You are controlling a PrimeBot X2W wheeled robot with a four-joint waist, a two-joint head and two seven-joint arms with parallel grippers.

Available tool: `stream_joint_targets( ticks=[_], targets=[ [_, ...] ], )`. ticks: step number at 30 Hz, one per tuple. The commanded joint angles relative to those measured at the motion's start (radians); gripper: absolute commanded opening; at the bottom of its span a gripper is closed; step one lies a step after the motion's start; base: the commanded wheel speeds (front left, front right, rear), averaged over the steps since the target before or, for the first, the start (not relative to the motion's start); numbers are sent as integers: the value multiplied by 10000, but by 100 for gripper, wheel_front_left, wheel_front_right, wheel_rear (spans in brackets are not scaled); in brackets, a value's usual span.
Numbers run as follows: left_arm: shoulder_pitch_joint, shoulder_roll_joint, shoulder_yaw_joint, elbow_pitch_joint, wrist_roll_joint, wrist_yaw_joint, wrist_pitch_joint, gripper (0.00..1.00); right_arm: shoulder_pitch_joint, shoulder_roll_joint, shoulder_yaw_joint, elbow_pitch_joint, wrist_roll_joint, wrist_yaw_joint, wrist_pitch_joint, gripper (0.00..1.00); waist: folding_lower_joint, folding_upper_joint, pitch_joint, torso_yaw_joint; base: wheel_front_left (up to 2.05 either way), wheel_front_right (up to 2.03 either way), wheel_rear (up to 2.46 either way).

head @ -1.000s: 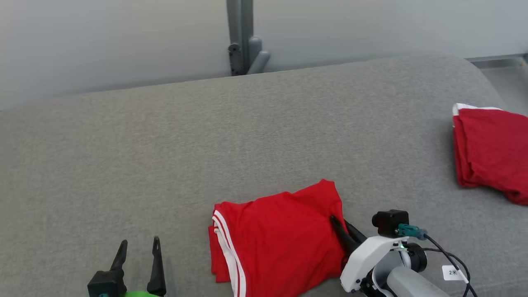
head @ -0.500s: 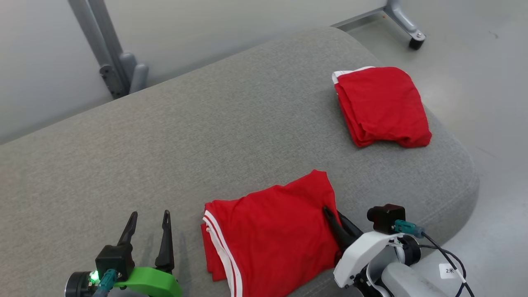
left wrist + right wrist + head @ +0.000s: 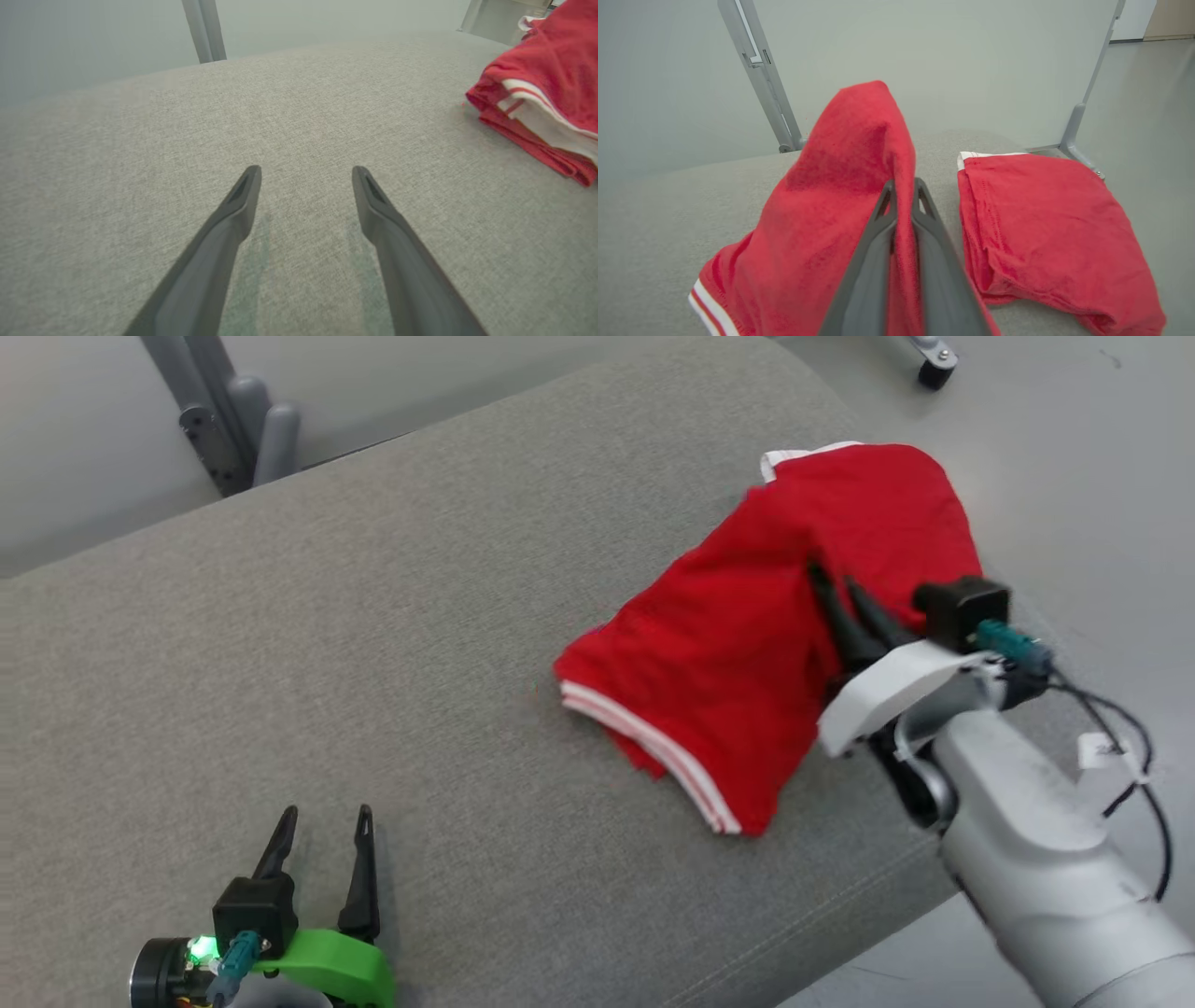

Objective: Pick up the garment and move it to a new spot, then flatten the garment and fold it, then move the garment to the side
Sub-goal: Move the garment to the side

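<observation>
The garment (image 3: pixel 719 653) is a folded red piece with white stripes along one edge. My right gripper (image 3: pixel 834 581) is shut on its right edge and holds that side raised off the grey cushion (image 3: pixel 373 616), while the striped end trails low. In the right wrist view the red cloth (image 3: pixel 840 186) is pinched between the two fingers (image 3: pixel 878 219). My left gripper (image 3: pixel 322 817) stands open near the cushion's front left, with nothing between its fingers (image 3: pixel 238 205). The garment's striped edge (image 3: pixel 537 112) lies at the far right of the left wrist view.
A second folded red garment (image 3: pixel 896 495) lies at the cushion's far right end, partly behind the held one; it is also in the right wrist view (image 3: pixel 1045 224). Grey frame posts (image 3: pixel 224 420) stand behind the cushion. The floor (image 3: pixel 1074 476) drops off to the right.
My right gripper has carried the garment up and to the right, toward the other folded red garment. The head camera has turned right. The left gripper stays open.
</observation>
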Motion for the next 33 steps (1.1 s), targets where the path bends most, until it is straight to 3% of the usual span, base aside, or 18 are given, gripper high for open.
stream_joint_targets(
  ticks=[1, 7, 12, 13, 14, 18, 22, 27, 33],
  targets=[
    [-186, 103, 123, 16, 42, -23, 8, 100, -319, -394, -399, 197, -258, -16, -28, 0, 0, 0, 688, 1050, 0, 0, 0],
    [-386, 117, 144, -3, 218, -138, 8, 100, -1074, -1777, -1970, 1295, -1168, -16, -30, 0, 0, 0, 965, 1850, 0, 0, 0],
    [-504, 239, 20, -26, 460, -180, 8, 100, -1450, -2358, -3387, 2579, -2225, -16, -30, 0, 0, 0, 1116, 2239, 0, 0, 0],
    [-513, 231, 2, -19, 459, -170, 8, 100, -1506, -2462, -3849, 2794, -2459, -17, -29, 36, 0, 0, 1117, 2301, 0, 0, 0],
    [-519, 227, 3, -29, 472, -138, 8, 100, -1537, -2536, -4327, 2984, -2780, -16, -29, 98, 0, 0, 1108, 2345, 0, 0, 0],
    [-541, 206, 64, -102, 396, -67, 8, 100, -1373, -2573, -6324, 2954, -4388, -14, -29, 100, 0, 0, 997, 2510, 0, 0, 0],
    [-415, 141, 146, -126, 263, 40, 8, 100, -971, -1476, -7342, 1509, -5564, -14, -29, 100, 0, 0, 720, 2623, 0, 0, 0],
    [-268, 124, 95, -196, 326, 96, 8, 100, -136, -187, -6008, -310, -5103, -16, -27, 100, 0, 0, 368, 2835, 0, 0, 0],
    [-70, 82, 204, -209, 146, 182, 8, 100, 1262, 306, -4083, -1243, -4099, -16, -27, 100, 0, 0, -4, 3254, 0, 0, 0]
  ],
)
